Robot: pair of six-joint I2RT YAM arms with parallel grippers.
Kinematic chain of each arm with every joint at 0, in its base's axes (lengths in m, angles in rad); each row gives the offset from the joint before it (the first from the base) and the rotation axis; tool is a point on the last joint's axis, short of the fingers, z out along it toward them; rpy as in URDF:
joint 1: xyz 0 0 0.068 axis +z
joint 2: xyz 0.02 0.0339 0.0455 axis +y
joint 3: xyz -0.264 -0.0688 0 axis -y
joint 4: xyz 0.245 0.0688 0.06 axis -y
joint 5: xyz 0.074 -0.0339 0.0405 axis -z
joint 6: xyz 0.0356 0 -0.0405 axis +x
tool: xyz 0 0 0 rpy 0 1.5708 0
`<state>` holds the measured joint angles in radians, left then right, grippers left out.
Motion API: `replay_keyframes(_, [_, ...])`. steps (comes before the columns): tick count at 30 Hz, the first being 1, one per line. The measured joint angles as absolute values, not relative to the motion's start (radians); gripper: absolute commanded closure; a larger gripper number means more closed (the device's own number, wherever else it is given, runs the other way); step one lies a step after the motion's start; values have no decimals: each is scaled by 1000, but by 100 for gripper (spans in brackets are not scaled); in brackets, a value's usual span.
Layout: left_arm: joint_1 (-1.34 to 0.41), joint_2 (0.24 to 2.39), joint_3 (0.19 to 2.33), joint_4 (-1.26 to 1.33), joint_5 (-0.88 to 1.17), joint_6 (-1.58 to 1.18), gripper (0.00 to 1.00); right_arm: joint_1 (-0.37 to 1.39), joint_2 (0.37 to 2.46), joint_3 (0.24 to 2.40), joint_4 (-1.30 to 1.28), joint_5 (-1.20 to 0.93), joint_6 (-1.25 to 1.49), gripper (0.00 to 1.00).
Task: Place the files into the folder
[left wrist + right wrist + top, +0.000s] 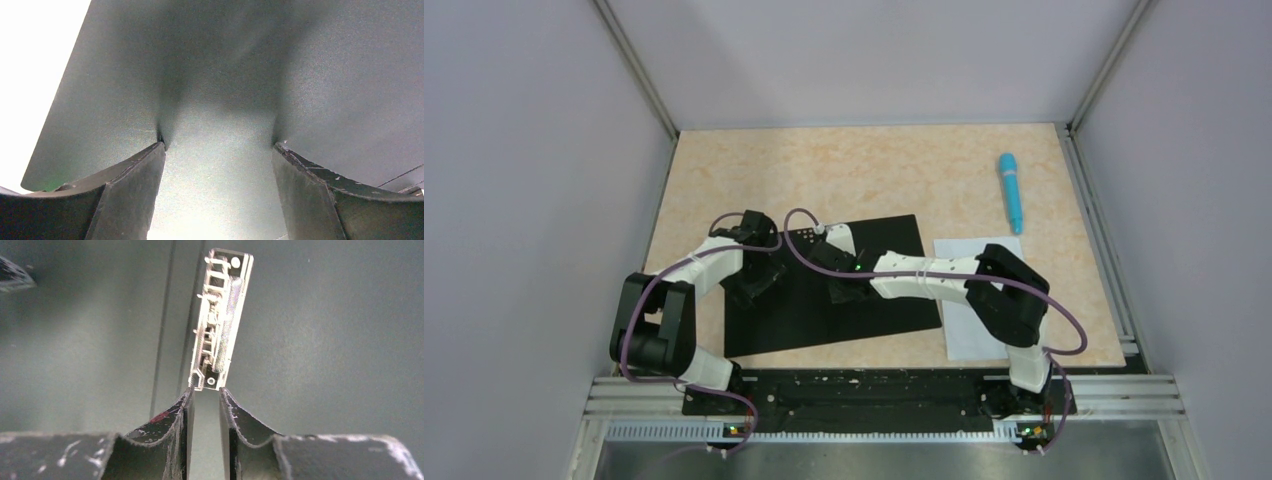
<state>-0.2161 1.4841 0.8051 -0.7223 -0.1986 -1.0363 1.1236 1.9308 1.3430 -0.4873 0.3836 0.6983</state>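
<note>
Table [874,160]: a beige, mottled top with grey walls on three sides.
Folder [824,325]: lies open and flat left of the table's middle, black inside facing up (no red cover shows from above). It fills most of the left wrist view [225,75] and the right wrist view [325,340].
Files [957,258]: one white sheet flat on the table just beside the folder's right edge, partly hidden under the right arm. It is outside the folder.
Left gripper [754,285]: over the folder's left part, jaws spread wide [217,145] with nothing between them. Both fingertips [145,165] are down at the black surface.
Right gripper [846,288]: over the folder's middle, jaws parted only a sliver [205,392], black surface showing through the gap.
Pen [1010,192]: blue, lying at the far right, well apart from the folder.
Clip [220,320]: a metal strip on the folder's spine, its near end right at the right gripper's tips. Whether they touch, I cannot tell.
</note>
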Motion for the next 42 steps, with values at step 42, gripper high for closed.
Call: replay_keyframes(42, [-186,1510,824,-740,-163,-1026,20,1153,2000,1353,-408,491,700,100])
